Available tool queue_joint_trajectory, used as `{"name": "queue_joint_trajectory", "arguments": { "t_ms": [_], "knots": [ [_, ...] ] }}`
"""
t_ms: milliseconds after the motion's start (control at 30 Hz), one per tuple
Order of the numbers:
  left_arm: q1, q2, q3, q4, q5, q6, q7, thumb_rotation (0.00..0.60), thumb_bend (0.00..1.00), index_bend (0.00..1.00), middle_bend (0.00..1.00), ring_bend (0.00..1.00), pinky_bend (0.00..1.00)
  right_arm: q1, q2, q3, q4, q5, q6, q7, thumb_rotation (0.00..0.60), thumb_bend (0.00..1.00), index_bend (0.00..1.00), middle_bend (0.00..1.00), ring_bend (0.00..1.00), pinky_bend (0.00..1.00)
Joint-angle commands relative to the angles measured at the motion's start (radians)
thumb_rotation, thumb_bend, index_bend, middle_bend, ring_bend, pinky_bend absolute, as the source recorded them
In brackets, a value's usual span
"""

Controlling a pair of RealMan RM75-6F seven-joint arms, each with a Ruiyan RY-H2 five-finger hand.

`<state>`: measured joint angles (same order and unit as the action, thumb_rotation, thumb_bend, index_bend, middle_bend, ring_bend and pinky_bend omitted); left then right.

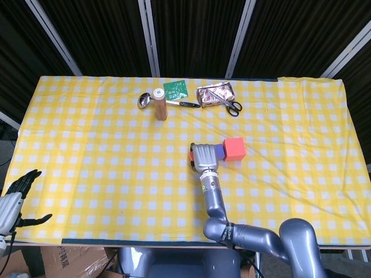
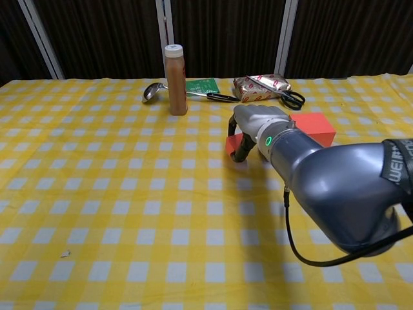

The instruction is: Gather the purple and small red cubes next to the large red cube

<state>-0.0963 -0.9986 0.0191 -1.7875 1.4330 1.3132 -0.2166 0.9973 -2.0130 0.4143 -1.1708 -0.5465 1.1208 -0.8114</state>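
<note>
The right robot hand [image 1: 203,157] curls around the small red cube [image 2: 231,146], at nine o'clock of the large red cube [image 1: 234,149], purple cube [image 1: 219,152] between

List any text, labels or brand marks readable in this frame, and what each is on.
"WEITF": partial white lettering on the black band of the right arm, cut off at the chest view's edge.
Green packet: print too small to read.
Foil packet: print blurred, unreadable.
Bottle: no legible label.
</note>
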Motion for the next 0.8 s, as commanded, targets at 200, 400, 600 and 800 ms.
{"name": "queue_joint_trajectory", "arguments": {
  "t_ms": [200,400,600,800],
  "knots": [
    [0.001,-0.001,-0.001,0.0,-0.001,0.001,0.003,0.6,0.02,0.0,0.0,0.0,0.0,-0.015,0.006,-0.005,-0.004,0.007,0.001,-0.005,0.6,0.49,0.52,1.0,1.0,0.95],
    [0.0,-0.001,-0.001,-0.001,-0.003,0.0,0.004,0.6,0.02,0.0,0.0,0.0,0.0,-0.021,0.004,-0.008,0.009,0.006,-0.007,-0.003,0.6,0.49,0.52,1.0,1.0,0.95],
    [-0.001,-0.001,-0.001,-0.001,-0.003,-0.001,0.005,0.6,0.02,0.0,0.0,0.0,0.0,-0.026,0.004,-0.011,0.013,0.001,-0.009,-0.002,0.6,0.49,0.51,1.0,1.0,0.95],
    [0.0,-0.001,-0.001,-0.002,-0.002,0.001,0.003,0.6,0.03,0.0,0.0,0.0,0.0,-0.034,0.007,-0.016,0.0,-0.003,-0.008,-0.007,0.6,0.49,0.36,1.0,1.0,0.95]
  ]
}}
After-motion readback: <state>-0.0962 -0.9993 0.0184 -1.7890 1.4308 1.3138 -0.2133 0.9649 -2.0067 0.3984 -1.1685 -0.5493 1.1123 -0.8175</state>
